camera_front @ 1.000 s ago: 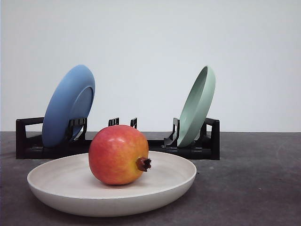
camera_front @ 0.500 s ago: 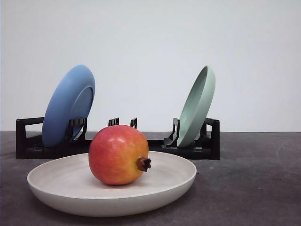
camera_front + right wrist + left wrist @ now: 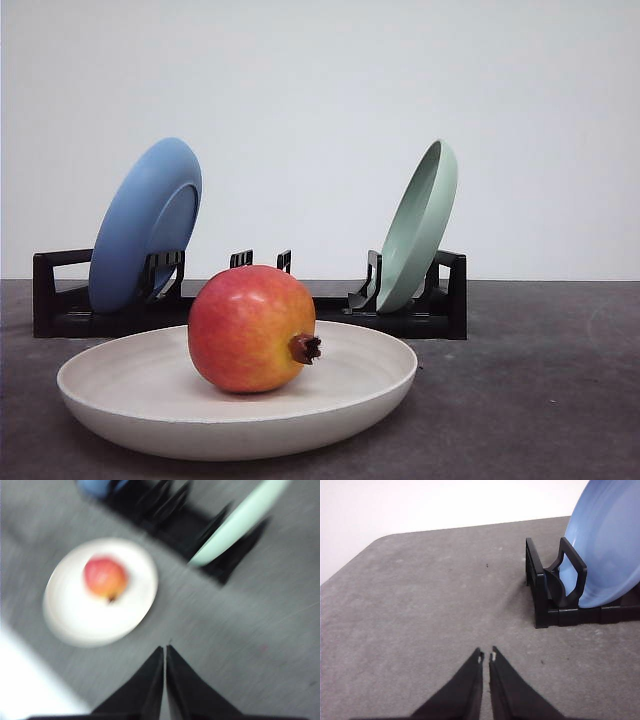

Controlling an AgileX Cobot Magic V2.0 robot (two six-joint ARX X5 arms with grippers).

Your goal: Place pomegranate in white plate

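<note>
Pomegranate [image 3: 250, 328] sits in the white plate [image 3: 140, 395], resting on the plate floor a bit left of its centre, crown-like dark calyx pointing right and slightly toward the camera; skin red on top blending to orange-yellow low down. White plate lies flat on the dark grey table [image 3: 540, 400], just in front of the black dish rack [image 3: 420, 318]. Blue plate [image 3: 145, 225] stands tilted in the rack's left end, behind and left of the white plate. Pale green plate [image 3: 420, 225] stands tilted in the rack's right end, behind and right of the white plate. Neither standing plate touches the white plate. Left gripper [image 3: 486, 656] in the left wrist view: jaws nearly closed, only a thin slit between the tips, holding nothing, over bare table near the rack end post with the blue plate in it. Right gripper [image 3: 165, 650] in the right wrist view: jaws drawn together with a hairline gap, nothing between them, above the table and well apart from the white plate; that view is motion-blurred, but the pomegranate in the white plate and the pale green plate in the rack are still recognisable.
</note>
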